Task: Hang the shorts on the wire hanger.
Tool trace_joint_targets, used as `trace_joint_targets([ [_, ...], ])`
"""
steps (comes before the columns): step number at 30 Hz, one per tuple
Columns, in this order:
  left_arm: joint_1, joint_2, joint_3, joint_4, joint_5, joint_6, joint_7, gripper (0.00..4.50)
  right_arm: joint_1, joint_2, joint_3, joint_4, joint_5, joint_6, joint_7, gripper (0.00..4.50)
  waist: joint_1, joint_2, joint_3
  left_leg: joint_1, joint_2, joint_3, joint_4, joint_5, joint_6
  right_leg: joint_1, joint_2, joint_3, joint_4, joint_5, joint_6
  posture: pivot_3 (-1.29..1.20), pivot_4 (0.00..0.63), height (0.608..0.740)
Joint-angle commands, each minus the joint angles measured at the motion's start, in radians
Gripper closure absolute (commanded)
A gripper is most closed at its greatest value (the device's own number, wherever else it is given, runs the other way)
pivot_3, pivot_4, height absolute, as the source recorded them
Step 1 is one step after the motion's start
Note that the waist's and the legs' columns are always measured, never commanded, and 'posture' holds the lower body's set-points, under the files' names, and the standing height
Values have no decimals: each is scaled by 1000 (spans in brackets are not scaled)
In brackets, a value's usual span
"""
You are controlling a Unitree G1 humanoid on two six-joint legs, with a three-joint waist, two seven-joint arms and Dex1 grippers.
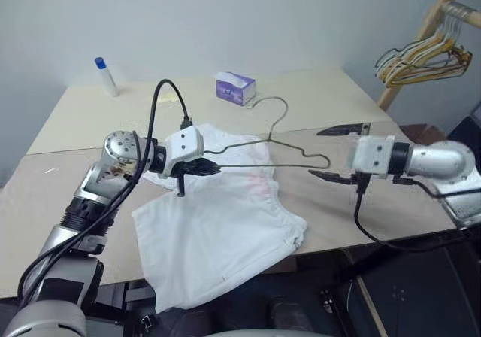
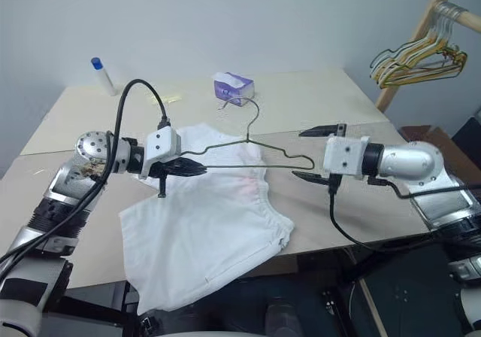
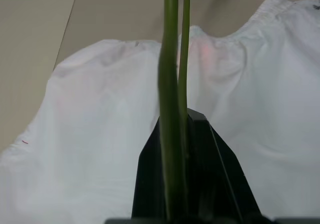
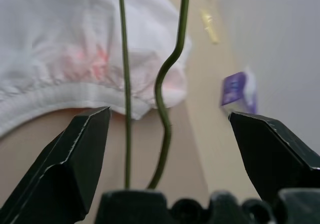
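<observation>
The white shorts lie spread on the table, waistband toward the right, one leg draped over the front edge. Just above them hangs the thin green wire hanger, roughly level, hook pointing away from me. My left gripper is shut on the hanger's left corner; the left wrist view shows the two wires pinched between its black fingers. My right gripper stands open around the hanger's right corner, whose wires pass between the fingers without touching either.
A small purple tissue box sits at the back of the table, and a white bottle with a blue cap stands at the back left. A bunch of yellow and pale hangers hangs on a wooden rack at the far right.
</observation>
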Motion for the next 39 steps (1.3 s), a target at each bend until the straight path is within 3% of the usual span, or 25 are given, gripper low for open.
trace_joint_targets([
  [1,-1,7,39,-62,-34,-6,-19,4500,-58,25,-16,-24,-31,141,85,14,9,0,0,0,0,0,0,0,0,0,0,0,0,0,0,34,0,740],
  [5,2,9,35,-76,-23,-10,-26,4500,-111,84,-15,-38,-71,245,145,939,29,0,0,-2,-1,1,0,0,0,-3,1,0,0,0,0,40,0,740],
  [11,4,9,32,-79,-11,-14,-26,4500,-116,119,-37,-80,-112,315,196,3140,46,1,0,-21,-1,1,11,-1,2,-18,1,-2,3,1,1,41,0,740],
  [15,5,7,35,-73,-7,-39,-31,4500,-98,124,-54,-101,-117,334,220,4474,56,1,0,-24,-1,1,13,-1,2,-20,1,-3,3,1,2,39,0,740],
  [16,4,5,40,-65,-13,-47,-36,4500,-89,123,-63,-106,-113,337,225,4474,58,1,0,-25,-1,1,14,-1,2,-19,1,-3,3,1,2,36,0,740],
  [19,-4,2,71,-29,-68,-60,-86,3748,-48,113,-100,-128,-91,347,240,4500,58,0,0,-25,-1,1,15,-1,2,-19,1,-5,3,1,2,35,0,740],
  [26,-62,5,179,143,-120,-78,-75,1420,187,38,-272,-216,-19,460,236,4500,59,0,0,-27,-2,2,16,-1,2,-18,1,-8,3,1,2,23,0,740],
  [30,-26,13,252,93,-215,33,-77,135,375,15,-434,-223,67,602,204,4500,57,0,0,-27,-1,1,16,-2,3,-18,1,-9,2,1,2,19,10,740],
  [35,83,19,307,-71,-334,150,-86,50,570,32,-625,-229,241,874,188,4500,54,0,0,-25,-1,-3,16,-2,3,-16,1,-8,3,1,2,14,21,740],
  [39,142,37,298,-158,-354,186,-89,50,676,18,-682,-200,324,1065,189,4500,53,0,0,-21,-1,-3,15,-2,4,-13,1,-8,3,1,2,16,31,740],
])
